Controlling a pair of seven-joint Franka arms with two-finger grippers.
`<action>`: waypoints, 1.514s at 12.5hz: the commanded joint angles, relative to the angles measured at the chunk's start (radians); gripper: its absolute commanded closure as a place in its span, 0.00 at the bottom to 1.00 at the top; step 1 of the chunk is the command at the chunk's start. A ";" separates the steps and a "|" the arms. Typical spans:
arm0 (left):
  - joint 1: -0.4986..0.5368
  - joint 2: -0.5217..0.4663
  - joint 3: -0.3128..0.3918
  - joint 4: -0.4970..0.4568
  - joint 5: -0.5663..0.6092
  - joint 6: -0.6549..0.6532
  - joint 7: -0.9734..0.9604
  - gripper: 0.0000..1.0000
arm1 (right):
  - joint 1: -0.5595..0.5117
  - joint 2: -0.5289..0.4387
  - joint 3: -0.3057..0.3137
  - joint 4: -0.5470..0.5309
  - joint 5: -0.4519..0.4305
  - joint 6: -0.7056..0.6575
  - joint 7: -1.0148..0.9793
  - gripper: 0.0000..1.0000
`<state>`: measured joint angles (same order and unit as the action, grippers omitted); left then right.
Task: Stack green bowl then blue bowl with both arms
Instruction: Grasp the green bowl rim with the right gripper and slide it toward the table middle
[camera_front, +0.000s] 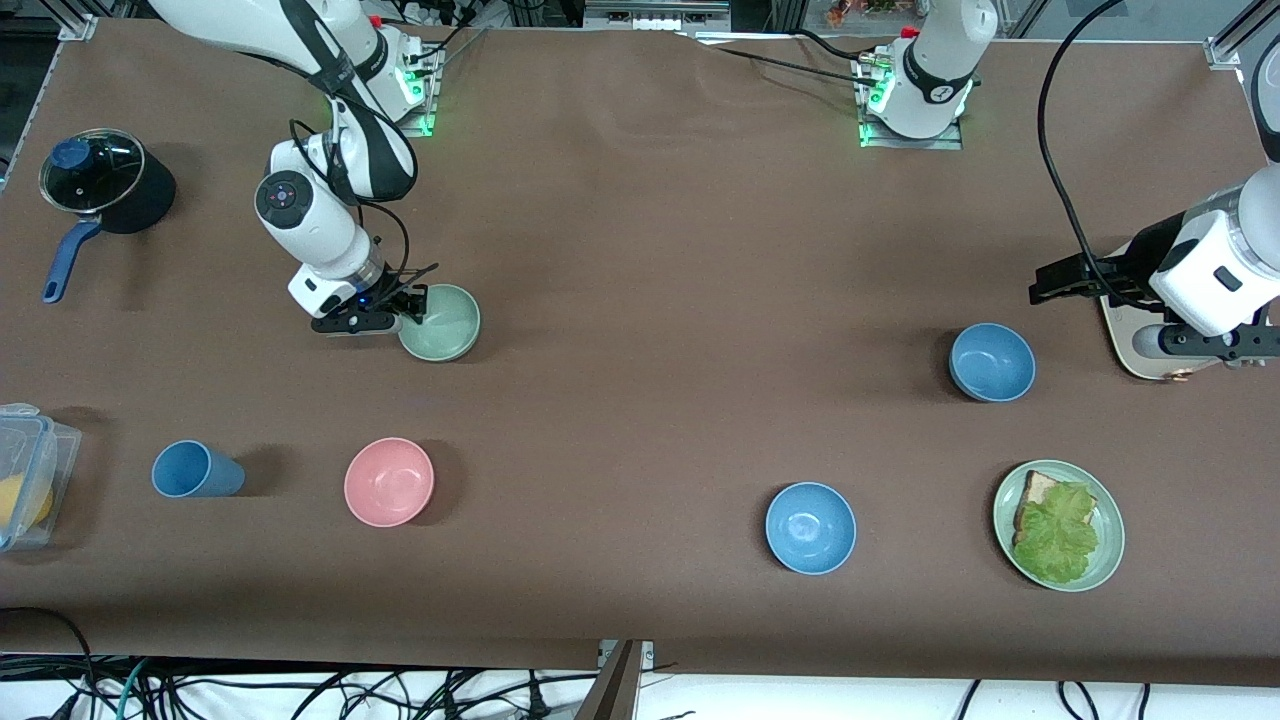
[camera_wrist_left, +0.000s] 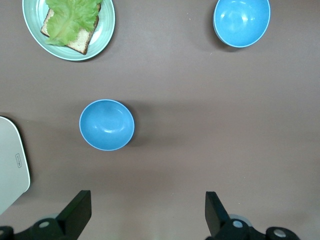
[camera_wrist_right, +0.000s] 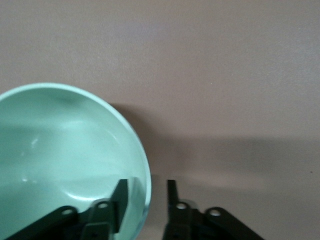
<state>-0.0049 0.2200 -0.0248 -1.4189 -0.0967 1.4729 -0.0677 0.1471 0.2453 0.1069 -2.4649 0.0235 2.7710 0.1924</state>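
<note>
The right gripper (camera_front: 412, 305) is down at the rim of the green bowl (camera_front: 441, 322), which sits on the brown table (camera_front: 640, 250) toward the right arm's end. Its fingers (camera_wrist_right: 120, 197) straddle the bowl's wall, one inside and one outside, with a narrow gap between them; whether they already press on the rim I cannot tell. The right wrist view shows this straddle close up, while the front view shows only that the gripper meets the bowl's edge.

The left gripper (camera_wrist_left: 145, 212) waits in the air over the left arm's end of the table, beside a pale object, fingers spread wide and holding nothing. The blue bowl (camera_front: 992, 362) lies on the table near it, toward the right arm from it. The left wrist view shows that bowl (camera_wrist_left: 107, 125) well clear of the open fingers, plus the pale object's rounded corner.

A brighter blue bowl (camera_front: 811, 527) and a green plate (camera_front: 1058, 525) with bread and leafy lettuce lie nearer to the front camera. All the bowls are smooth, round and plain; the table cover is matte, with slight wrinkles
</note>
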 joint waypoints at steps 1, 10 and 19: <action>-0.001 0.009 0.002 0.003 0.009 -0.008 -0.007 0.00 | 0.002 -0.015 0.046 0.047 0.007 -0.005 0.057 1.00; 0.037 0.044 0.014 -0.012 0.009 -0.005 0.009 0.00 | 0.342 0.305 0.103 0.559 -0.026 -0.148 0.691 1.00; 0.153 0.091 0.063 -0.405 0.018 0.415 0.288 0.00 | 0.413 0.145 -0.103 0.768 -0.105 -0.558 0.701 0.00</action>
<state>0.1262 0.3373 0.0414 -1.7211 -0.0944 1.7883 0.1610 0.5565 0.4937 0.0601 -1.7165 -0.0636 2.3419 0.9082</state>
